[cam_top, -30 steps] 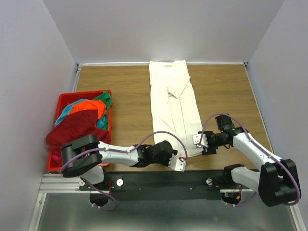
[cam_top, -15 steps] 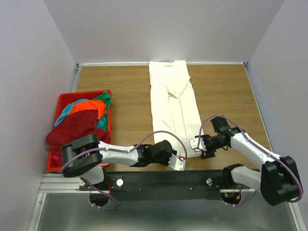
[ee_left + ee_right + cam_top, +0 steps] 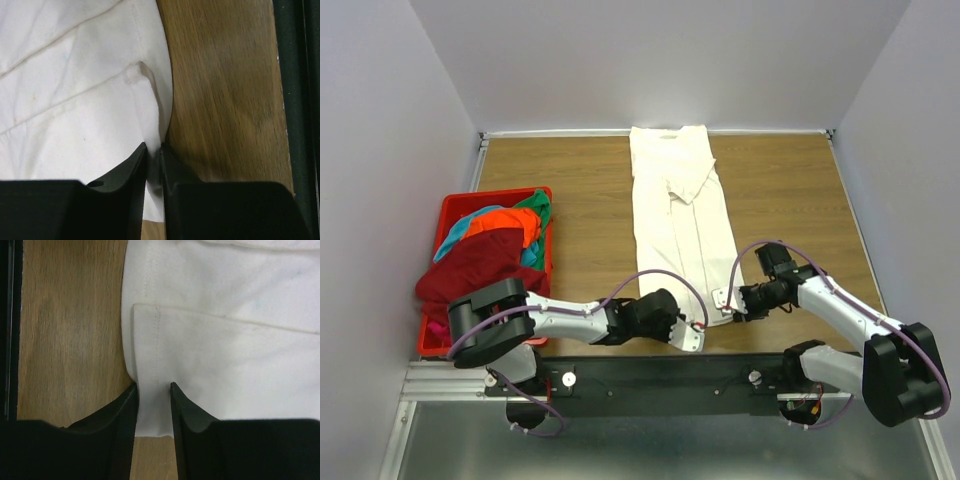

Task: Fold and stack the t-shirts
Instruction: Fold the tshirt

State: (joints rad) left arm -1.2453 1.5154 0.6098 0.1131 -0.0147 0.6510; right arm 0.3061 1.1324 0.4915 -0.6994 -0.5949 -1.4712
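Note:
A large white t-shirt (image 3: 680, 215) lies folded into a long strip down the middle of the wooden table. My left gripper (image 3: 697, 328) is at its near left corner; in the left wrist view the left gripper (image 3: 153, 152) is shut on a pinched ridge of the white t-shirt's hem (image 3: 75, 115). My right gripper (image 3: 725, 300) is at the near right corner. There the right gripper (image 3: 153, 387) stands open, its fingers astride the white t-shirt's hemmed edge (image 3: 225, 355), cloth lying flat between them. Dark red (image 3: 480, 265), orange (image 3: 505, 222), teal (image 3: 450, 243) and green (image 3: 535, 203) t-shirts are heaped in the basket.
The red plastic basket (image 3: 448, 205) stands at the table's left edge, the dark red shirt spilling over its left rim. A black rail (image 3: 650, 375) runs along the near edge just on the near side of both grippers. Bare wood (image 3: 790, 190) shows on either side of the white shirt.
The left gripper's jaws have closed onto the hem. The right gripper has slid left onto the shirt's near right corner and its jaws have narrowed.

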